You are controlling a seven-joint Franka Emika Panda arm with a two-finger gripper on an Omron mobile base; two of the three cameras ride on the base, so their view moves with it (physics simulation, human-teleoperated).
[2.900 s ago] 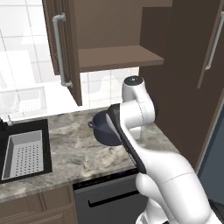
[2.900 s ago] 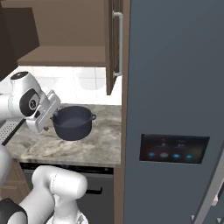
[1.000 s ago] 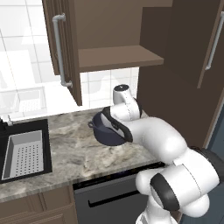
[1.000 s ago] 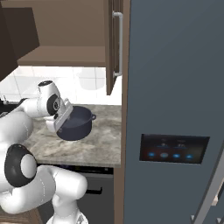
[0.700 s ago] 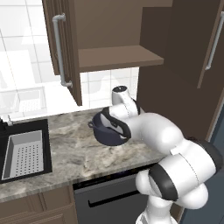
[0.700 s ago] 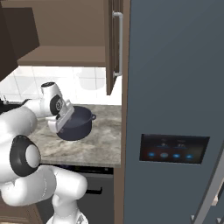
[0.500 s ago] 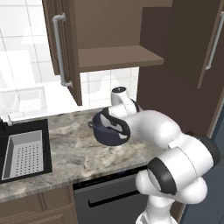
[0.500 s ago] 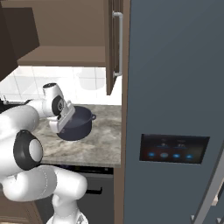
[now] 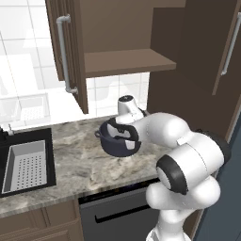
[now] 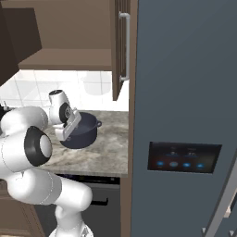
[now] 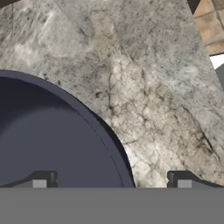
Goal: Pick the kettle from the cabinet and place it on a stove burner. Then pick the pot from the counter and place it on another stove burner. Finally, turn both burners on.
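Hand view: two-finger gripper [image 11: 111, 183], tips standing apart, is straddling the rim of the wide dark blue-grey pot [image 11: 48, 144], one tip inside, one outside. Pot is sitting upright, mouth up, round, no long axis, on the mottled marble-look counter [image 11: 153, 87]. Not yet lifted; kettle stage probably done. Burners remaining.

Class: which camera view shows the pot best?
The left base view: the pot shows its rim, body and one loop handle. The right base view has the arm partly covering it; the hand view shows one curved edge.
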